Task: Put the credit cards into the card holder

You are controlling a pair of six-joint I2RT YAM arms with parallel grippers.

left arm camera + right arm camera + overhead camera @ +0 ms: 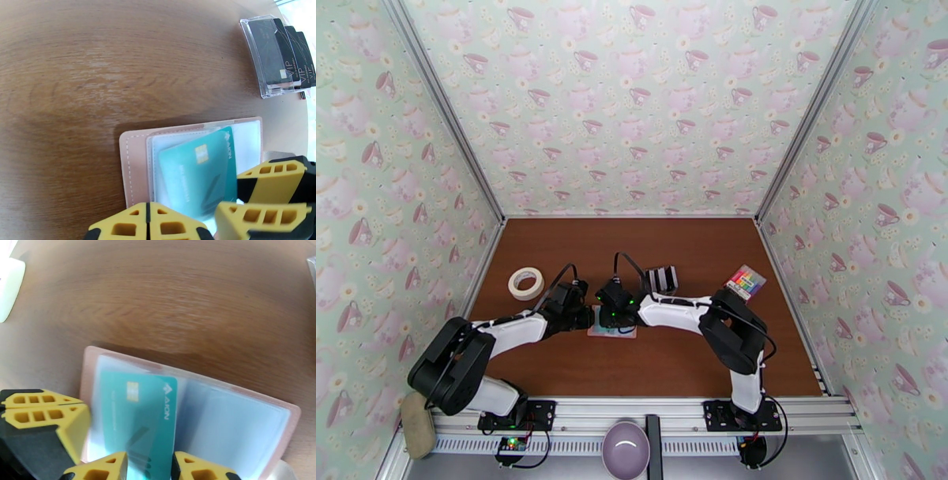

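A pale grey bowl (626, 448) sits nearest, on the metal rail (821, 412) by the arm bases, in front of the brown surface (695, 363). Both arms bend inward and meet near the middle of that surface, over the card holder (134, 158). The holder lies open and flat with its pink cover down and its clear sleeves facing up.

The left claw (148, 223) is clenched at one edge of the holder, its 2 yellow fingers pressed together with no gap. Whether a sleeve is pinched between them cannot be told. Just beside it, the right claw (150, 465) is released part way. Its 2 fingers stand apart above the near end of a teal card (134, 413), whose face shows through the gap. Whether the fingertips touch the card cannot be told.

The teal card lies face up over one half of the open holder, chip and printed logo visible, a little askew to the sleeve edges. Whether it is inside a sleeve or resting on top is unclear.

Farther back, a roll of tape (525, 283) lies flat to the left, well apart from the holder. Beyond the right claw stands a clear stand (252, 51) with several black cards (276, 55) upright in it. A rainbow-striped block (746, 282) lies farther right, near the side wall. Teacup-patterned walls (632, 103) close the space behind.
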